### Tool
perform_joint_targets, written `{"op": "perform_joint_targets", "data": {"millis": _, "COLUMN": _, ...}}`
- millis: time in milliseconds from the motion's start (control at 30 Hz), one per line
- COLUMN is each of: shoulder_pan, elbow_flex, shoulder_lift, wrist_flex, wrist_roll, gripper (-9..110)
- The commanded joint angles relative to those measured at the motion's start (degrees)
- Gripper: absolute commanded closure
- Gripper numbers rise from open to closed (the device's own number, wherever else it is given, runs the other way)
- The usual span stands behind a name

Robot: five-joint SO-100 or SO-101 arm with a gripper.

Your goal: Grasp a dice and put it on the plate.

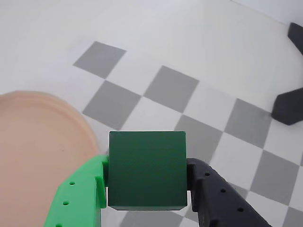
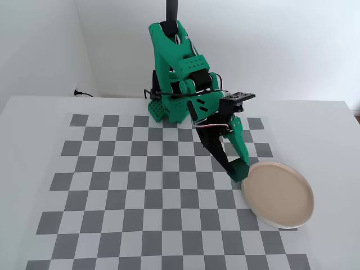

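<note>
Dice (image 1: 147,169) sits clamped between the fingers of the gripper (image 1: 147,189), lifted off the checkerboard (image 1: 170,87), with the plate (image 1: 33,156) just beside the claw, toward its green finger, not yet beneath it.

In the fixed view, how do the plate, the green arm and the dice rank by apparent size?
1. Green arm, largest.
2. Plate.
3. Dice, smallest: a small dark bit held in the claw at the plate's rim.
</note>
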Motion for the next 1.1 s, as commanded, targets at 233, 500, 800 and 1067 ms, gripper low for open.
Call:
{"op": "perform_joint_targets", "data": {"millis": 233, "shoulder_pan": -7.73, "elbow_flex": -1.05, "shoulder_lift": -3.60, "wrist_flex": -6.94, "wrist_roll": -0.88, "gripper": 106}}
{"op": "perform_joint_targets", "data": {"millis": 500, "shoulder_pan": -12.83, "elbow_flex": -1.14, "shoulder_lift": -12.48, "wrist_flex": -16.26, "wrist_roll": -1.76, "gripper": 106}}
{"op": "perform_joint_targets", "data": {"millis": 800, "shoulder_pan": -16.61, "elbow_flex": -6.77, "shoulder_lift": -24.96, "wrist_flex": -20.48, "wrist_roll": -0.88, "gripper": 106}}
{"op": "perform_joint_targets", "data": {"millis": 1067, "shoulder_pan": -17.67, "elbow_flex": -13.80, "shoulder_lift": -35.60, "wrist_flex": -21.97, "wrist_roll": 0.53, "gripper": 106}}
